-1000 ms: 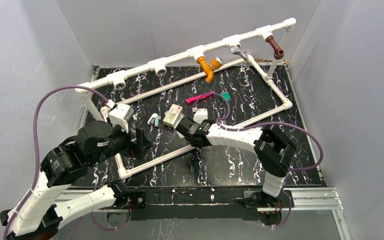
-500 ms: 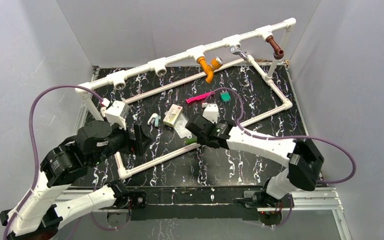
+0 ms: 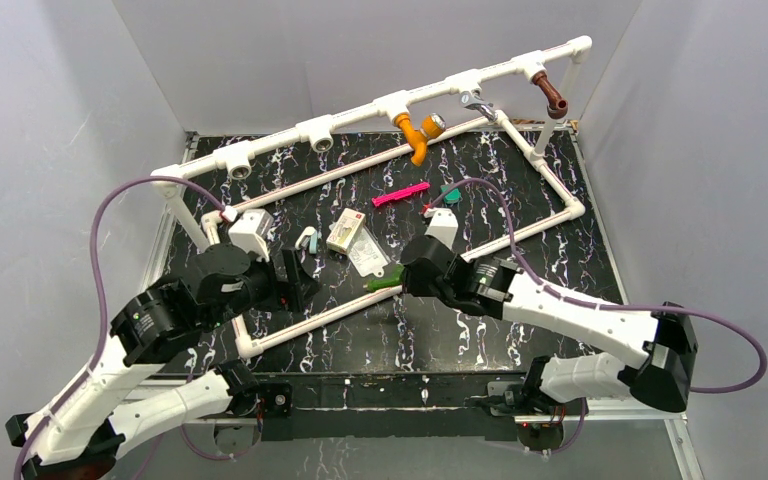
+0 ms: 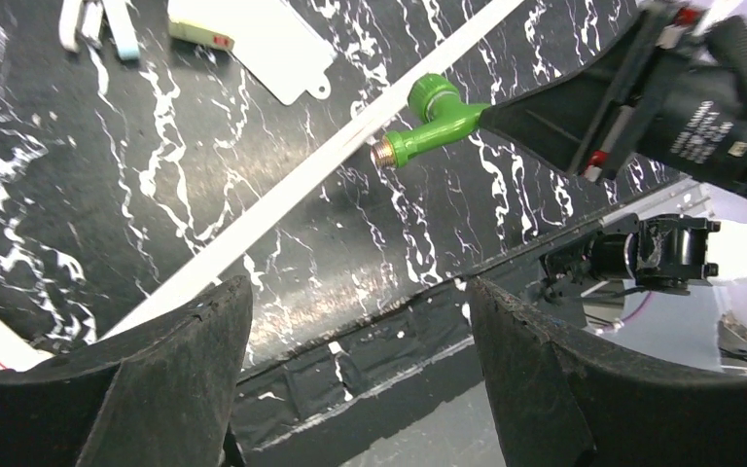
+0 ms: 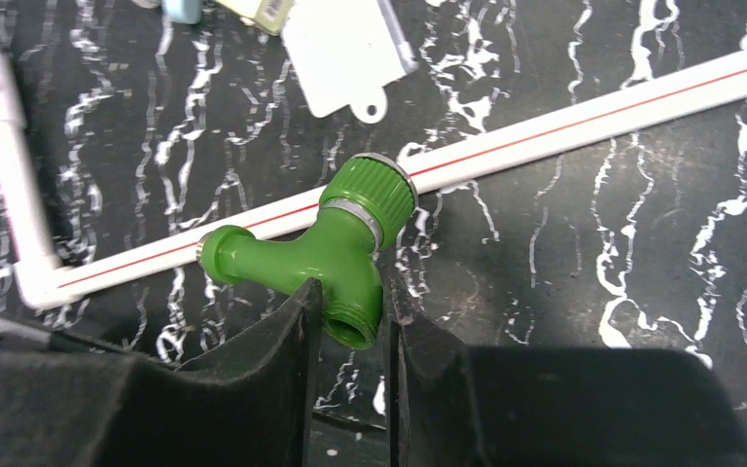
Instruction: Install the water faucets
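**Current step: transport of the third tap to the rail.**

The right gripper [image 3: 397, 281] is clenched on the green faucet [image 5: 321, 248]. Its two fingers [image 5: 292, 331] clamp the open round port on the underside of the body. The faucet is carried clear of the table, near centre, directly above the near frame pipe [image 3: 310, 315]. In the left wrist view, the brass-coloured threaded end points toward the left arm and the knurled cap points toward the far side.

The left gripper [image 4: 350, 370] is released. Its jaws stand wide apart with nothing between them. It is aimed at the faucet from the near left, well apart from it.

**Task status.** The orange faucet [image 3: 415, 133] and the brown faucet [image 3: 552, 98] are already seated on the raised rail [image 3: 360, 113] at the far side. Two empty sockets [image 3: 321, 139] show on the left half of the rail. In judgement, the green faucet belongs in one of them.

**Next move.**
- Either carry the faucet far-left to an open socket, or first hand it to the left gripper, which is closer to those sockets.
- Align the threaded end squarely with the socket bore before pushing or turning.
- A grip on the port alone may let the body pivot, so check alignment at contact.
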